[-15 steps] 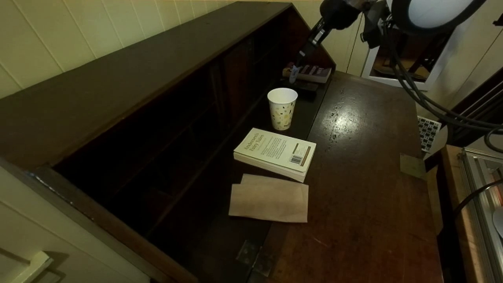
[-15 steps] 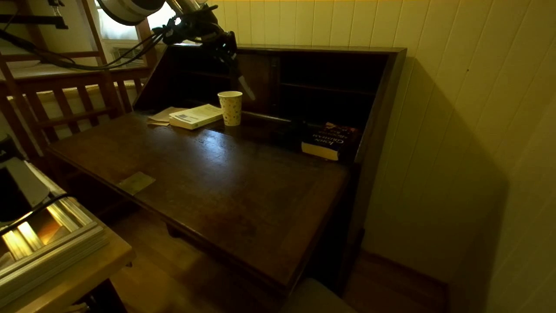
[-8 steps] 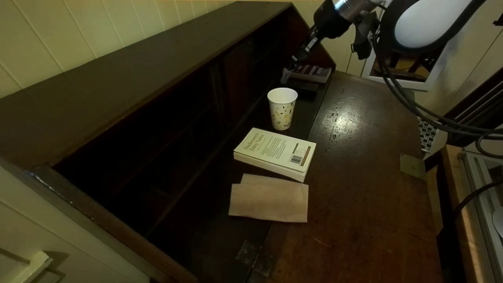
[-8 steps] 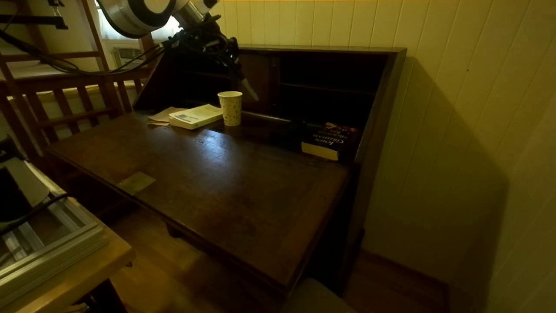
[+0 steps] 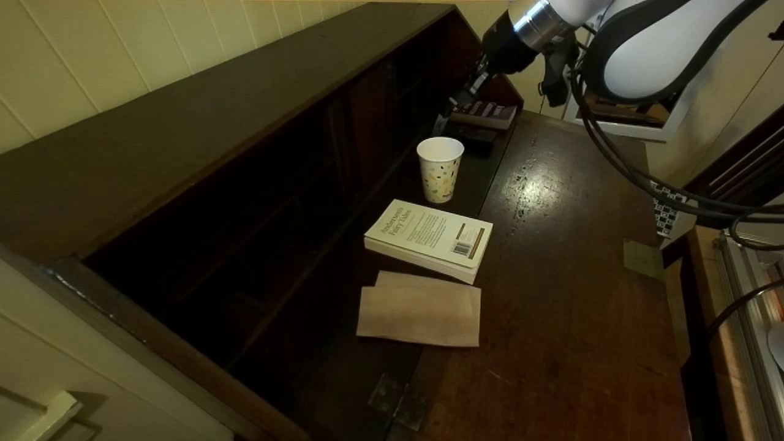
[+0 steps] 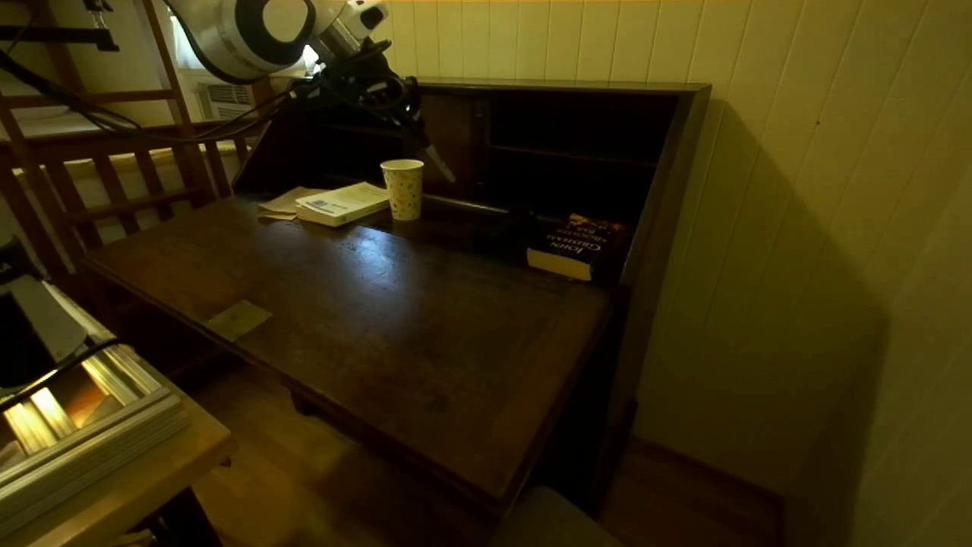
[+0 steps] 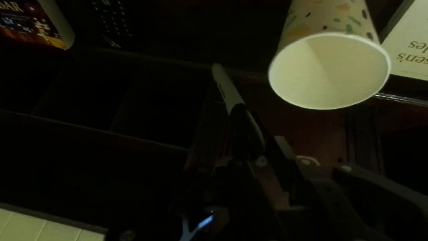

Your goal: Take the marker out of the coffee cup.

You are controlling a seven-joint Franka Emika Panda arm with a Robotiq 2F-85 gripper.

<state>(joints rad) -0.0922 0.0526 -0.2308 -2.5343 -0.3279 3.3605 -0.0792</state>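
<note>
The marker (image 7: 229, 88), pale at its free end and dark toward the jaws, is clamped in my gripper (image 7: 253, 147) and slants out past the fingertips. In an exterior view the marker (image 5: 439, 125) hangs tilted just behind the coffee cup, clear of it; it also shows in an exterior view as a thin pale stick (image 6: 440, 163) to the right of the cup. The coffee cup (image 5: 440, 177), white with coloured specks, stands upright on the desk. Its open mouth (image 7: 329, 72) faces the wrist camera, and the inside that shows holds nothing.
A white book (image 5: 429, 239) lies beside the cup, with folded brown paper (image 5: 419, 312) beyond it. A dark-covered book (image 6: 577, 245) and a black item (image 5: 471, 135) lie on the cup's opposite side. Dark cubbyholes of the desk hutch (image 6: 585, 129) rise behind.
The arm has come lower and farther into view, carrying the marker slightly down and along the back of the desk. Cup, books and paper have stayed put.
</note>
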